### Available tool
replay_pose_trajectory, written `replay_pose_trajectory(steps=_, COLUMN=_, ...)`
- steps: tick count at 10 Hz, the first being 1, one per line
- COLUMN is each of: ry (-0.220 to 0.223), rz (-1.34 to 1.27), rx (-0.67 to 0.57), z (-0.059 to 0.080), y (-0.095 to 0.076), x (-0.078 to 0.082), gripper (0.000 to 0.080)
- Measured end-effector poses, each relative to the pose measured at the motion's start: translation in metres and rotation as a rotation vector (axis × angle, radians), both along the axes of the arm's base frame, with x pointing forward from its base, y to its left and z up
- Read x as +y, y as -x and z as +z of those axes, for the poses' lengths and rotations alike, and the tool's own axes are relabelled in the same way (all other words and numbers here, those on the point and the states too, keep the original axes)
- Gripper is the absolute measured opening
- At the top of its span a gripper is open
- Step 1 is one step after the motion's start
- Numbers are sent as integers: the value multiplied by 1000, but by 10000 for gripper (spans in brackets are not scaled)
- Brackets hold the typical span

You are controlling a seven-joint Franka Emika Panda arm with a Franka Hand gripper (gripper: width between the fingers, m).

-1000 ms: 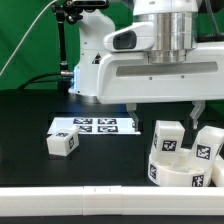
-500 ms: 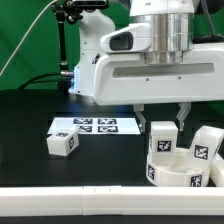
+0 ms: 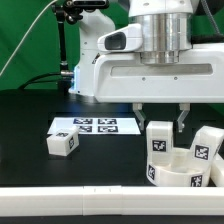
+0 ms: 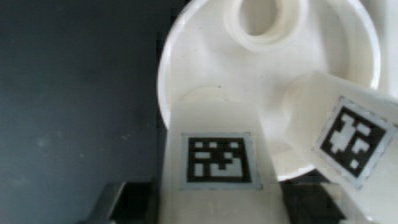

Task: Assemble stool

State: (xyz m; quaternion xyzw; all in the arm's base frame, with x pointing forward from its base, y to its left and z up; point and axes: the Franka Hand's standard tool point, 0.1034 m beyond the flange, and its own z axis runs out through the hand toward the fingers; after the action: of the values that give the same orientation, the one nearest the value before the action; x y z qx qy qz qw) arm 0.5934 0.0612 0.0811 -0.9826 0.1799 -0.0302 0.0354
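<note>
The white ring-shaped seat [image 3: 178, 177] lies at the exterior view's right. Two blocky tagged legs stand on it. My gripper [image 3: 161, 121] is shut on the nearer-left leg [image 3: 160, 142], one finger on each side, holding it upright on the seat. The other leg [image 3: 206, 146] stands tilted on the seat's right part. A third leg [image 3: 63, 143] lies loose on the table at the exterior view's left. In the wrist view the held leg [image 4: 222, 160] sits between my dark fingers [image 4: 139, 200], over the seat [image 4: 205, 85], with the second leg [image 4: 356, 132] beside it.
The marker board [image 3: 93, 126] lies flat between the loose leg and the seat. A long white bar [image 3: 90, 202] runs along the front edge. The robot's white base [image 3: 100, 70] stands behind, before a green backdrop.
My gripper and the held leg have shifted a little toward the exterior view's left. The seat and its other leg have also shifted slightly left; the loose leg has not moved.
</note>
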Motion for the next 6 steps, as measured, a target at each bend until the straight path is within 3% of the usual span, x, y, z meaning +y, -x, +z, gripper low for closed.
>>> replay_pose_trajectory(steps=6, ry=-77, rz=-603, rx=27, z=-1, y=0, x=8, gripper=337)
